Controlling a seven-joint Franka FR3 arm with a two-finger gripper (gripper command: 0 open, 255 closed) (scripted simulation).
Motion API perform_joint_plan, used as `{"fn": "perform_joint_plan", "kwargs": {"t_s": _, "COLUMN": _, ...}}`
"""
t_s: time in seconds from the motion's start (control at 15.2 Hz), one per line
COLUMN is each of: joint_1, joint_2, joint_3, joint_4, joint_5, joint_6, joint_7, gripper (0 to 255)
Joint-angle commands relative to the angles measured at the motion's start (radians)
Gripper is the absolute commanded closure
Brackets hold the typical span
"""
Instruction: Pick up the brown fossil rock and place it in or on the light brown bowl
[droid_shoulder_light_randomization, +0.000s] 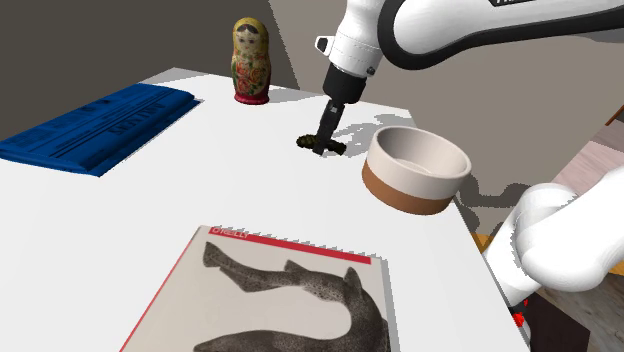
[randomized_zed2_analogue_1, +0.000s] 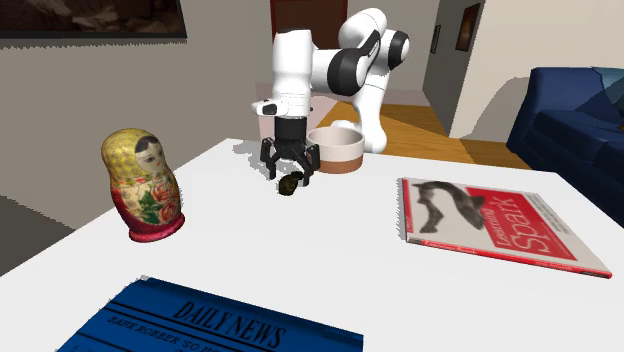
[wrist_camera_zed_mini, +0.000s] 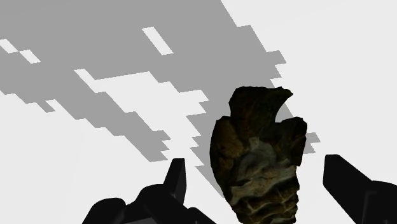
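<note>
The fossil rock (wrist_camera_zed_mini: 257, 159) is a dark brown, mottled lump lying on the white table (droid_shoulder_light_randomization: 150, 210). My black gripper (wrist_camera_zed_mini: 254, 175) is open and straddles it, one finger on each side, with a gap between rock and fingers. In the shoulder view the gripper (droid_shoulder_light_randomization: 322, 142) points straight down at the rock (droid_shoulder_light_randomization: 306, 143), low over the tabletop. In the second exterior view the rock (randomized_zed2_analogue_1: 291, 183) lies just below the spread fingers of the gripper (randomized_zed2_analogue_1: 292, 170). The bowl (droid_shoulder_light_randomization: 400, 190), brown outside and cream inside, stands empty beside the gripper; its wall (randomized_zed2_analogue_1: 338, 160) shows just behind the hand.
A painted nesting doll (droid_shoulder_light_randomization: 251, 60) (randomized_zed2_analogue_1: 140, 185) stands near the table's far edge. A blue newspaper (droid_shoulder_light_randomization: 95, 125) (randomized_zed2_analogue_1: 200, 325) and a red-edged magazine (droid_shoulder_light_randomization: 280, 300) (randomized_zed2_analogue_1: 500, 225) lie flat on the table. A blue sofa (randomized_zed2_analogue_1: 580, 120) stands off the table.
</note>
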Motion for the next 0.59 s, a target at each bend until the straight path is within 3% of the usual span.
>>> {"fn": "perform_joint_plan", "kwargs": {"t_s": 0.0, "joint_1": 0.000, "joint_2": 0.000, "joint_3": 0.000, "joint_4": 0.000, "joint_5": 0.000, "joint_6": 0.000, "joint_7": 0.000, "gripper": 0}}
{"fn": "perform_joint_plan", "kwargs": {"t_s": 0.13, "joint_1": 0.000, "joint_2": 0.000, "joint_3": 0.000, "joint_4": 0.000, "joint_5": 0.000, "joint_6": 0.000, "joint_7": 0.000, "gripper": 0}}
{"fn": "perform_joint_plan", "kwargs": {"t_s": 0.2, "joint_1": 0.000, "joint_2": 0.000, "joint_3": 0.000, "joint_4": 0.000, "joint_5": 0.000, "joint_6": 0.000, "joint_7": 0.000, "gripper": 255}}
{"fn": "perform_joint_plan", "kwargs": {"t_s": 0.53, "joint_1": 0.000, "joint_2": 0.000, "joint_3": 0.000, "joint_4": 0.000, "joint_5": 0.000, "joint_6": 0.000, "joint_7": 0.000, "gripper": 255}}
